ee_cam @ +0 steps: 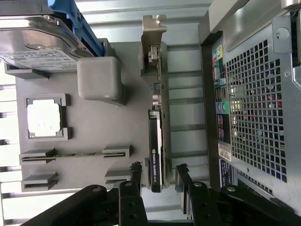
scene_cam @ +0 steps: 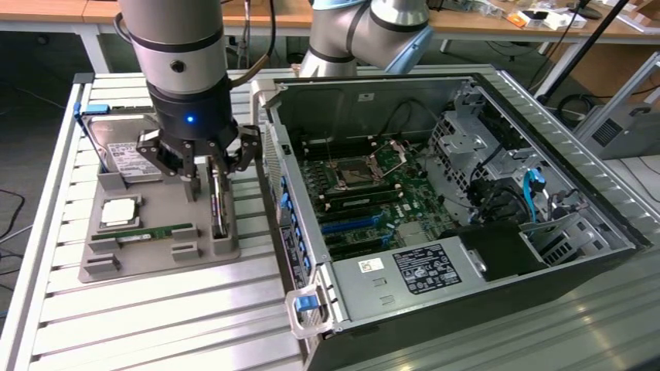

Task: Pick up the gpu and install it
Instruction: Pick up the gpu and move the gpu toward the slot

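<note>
Pick-up step: gripper (ee_cam: 158, 173) open, astride the gpu (ee_cam: 155, 141)
Card stands on edge in the grey tray (scene_cam: 154, 259), not yet gripped; judged need: a square, centred closure on its faces

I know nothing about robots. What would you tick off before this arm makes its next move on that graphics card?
1. Gripper open: ok, the jaws stand wide.
2. Gripper lined up with the gpu: ok, one finger on each side of the card.
3. Gpu standing on its edge in the gray holder: ok.
4. Hard drive away from the fingers: ok.
5. Computer case open with the motherboard exposed: ok.
6. Free slot for the card on the motherboard: cannot tell.
</note>
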`<state>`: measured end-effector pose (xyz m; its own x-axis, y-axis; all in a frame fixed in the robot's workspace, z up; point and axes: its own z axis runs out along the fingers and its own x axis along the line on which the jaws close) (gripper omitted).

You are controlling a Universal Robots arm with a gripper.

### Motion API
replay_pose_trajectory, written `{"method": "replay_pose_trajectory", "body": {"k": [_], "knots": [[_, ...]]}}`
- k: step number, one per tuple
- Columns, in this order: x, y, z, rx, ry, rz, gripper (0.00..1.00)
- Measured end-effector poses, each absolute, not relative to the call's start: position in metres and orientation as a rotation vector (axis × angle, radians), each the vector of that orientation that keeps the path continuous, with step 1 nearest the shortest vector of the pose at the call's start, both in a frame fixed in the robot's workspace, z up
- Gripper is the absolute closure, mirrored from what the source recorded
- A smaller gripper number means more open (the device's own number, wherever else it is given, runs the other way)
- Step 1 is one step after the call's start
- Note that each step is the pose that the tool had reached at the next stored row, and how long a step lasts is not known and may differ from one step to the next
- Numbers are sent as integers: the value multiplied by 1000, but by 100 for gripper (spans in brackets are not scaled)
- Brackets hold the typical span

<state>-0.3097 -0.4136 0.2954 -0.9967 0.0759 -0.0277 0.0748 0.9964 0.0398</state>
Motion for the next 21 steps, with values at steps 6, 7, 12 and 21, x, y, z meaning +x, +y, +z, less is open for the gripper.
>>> {"method": "replay_pose_trajectory", "body": {"k": [6,7,12,21], "knots": [[-310,-414,294,117,3109,60,58],[-310,-414,294,117,3110,60,58],[-310,-414,293,117,3110,60,58],[-310,-414,290,117,3109,60,58]]}}
